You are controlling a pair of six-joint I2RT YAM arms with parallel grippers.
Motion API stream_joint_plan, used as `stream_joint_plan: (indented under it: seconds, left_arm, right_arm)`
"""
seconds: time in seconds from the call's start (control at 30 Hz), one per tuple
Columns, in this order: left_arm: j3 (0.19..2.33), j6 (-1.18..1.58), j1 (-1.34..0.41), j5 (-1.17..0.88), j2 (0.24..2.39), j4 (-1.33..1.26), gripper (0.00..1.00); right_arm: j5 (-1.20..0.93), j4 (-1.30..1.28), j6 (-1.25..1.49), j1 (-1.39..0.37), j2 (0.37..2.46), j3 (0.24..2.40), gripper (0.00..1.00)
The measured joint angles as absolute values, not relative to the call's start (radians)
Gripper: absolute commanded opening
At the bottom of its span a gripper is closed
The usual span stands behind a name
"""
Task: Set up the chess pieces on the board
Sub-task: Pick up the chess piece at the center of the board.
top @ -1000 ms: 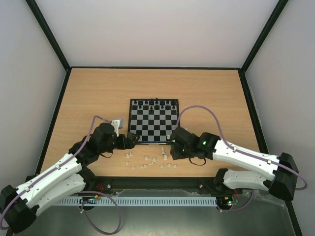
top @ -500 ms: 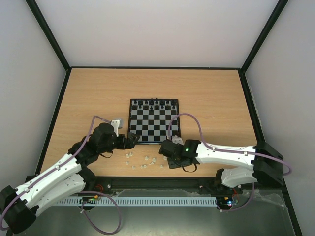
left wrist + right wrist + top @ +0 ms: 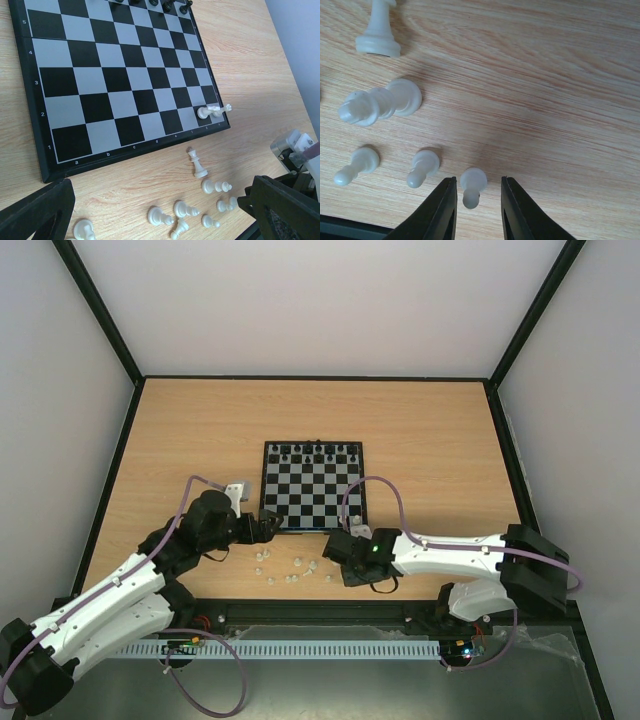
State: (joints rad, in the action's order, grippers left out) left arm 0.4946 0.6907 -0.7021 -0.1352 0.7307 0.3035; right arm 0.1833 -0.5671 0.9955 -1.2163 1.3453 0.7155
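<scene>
Status: left fingers (image 3: 35,212) spread wide, holding nothing, well above the surface (image 3: 260,65) at the board's (image 3: 31,100) near edge. Two white pieces stand upright side by side at the board's near right corner. Tall piece (image 3: 198,163) stands upright on the wood. Right fingers (image 3: 517,210) narrow, straddling an upright pawn (image 3: 472,186) without gripping it. Pawn axis is parallel to my fingers, head toward the wrist.

Cream chess pieces (image 3: 216,186), seemingly mostly upright, beside board (image 3: 120,105)
</scene>
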Motion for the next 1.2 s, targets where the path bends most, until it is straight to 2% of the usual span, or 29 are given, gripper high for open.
stream_joint_plan:
  seconds: [0.3, 0.67, 1.0, 1.2]
  left_arm:
    - [0.495, 0.691, -0.702, -0.140, 0.734, 0.300, 0.99]
    - [0.495, 0.692, -0.702, -0.142, 0.739, 0.298, 0.99]
    - [0.495, 0.692, -0.702, -0.142, 0.746, 0.297, 0.99]
    - [0.495, 0.691, -0.702, -0.143, 0.760, 0.297, 0.99]
  right_arm:
    - [0.181, -0.527, 0.995, -1.217, 1.366, 0.694, 0.19]
    - [0.181, -0.509, 0.992, -1.217, 1.375, 0.692, 0.03]
    - [0.215, -0.595, 0.980, -1.195, 1.289, 0.733, 0.02]
    - [0.252, -0.683, 0.892, -1.033, 1.209, 0.883, 0.02]
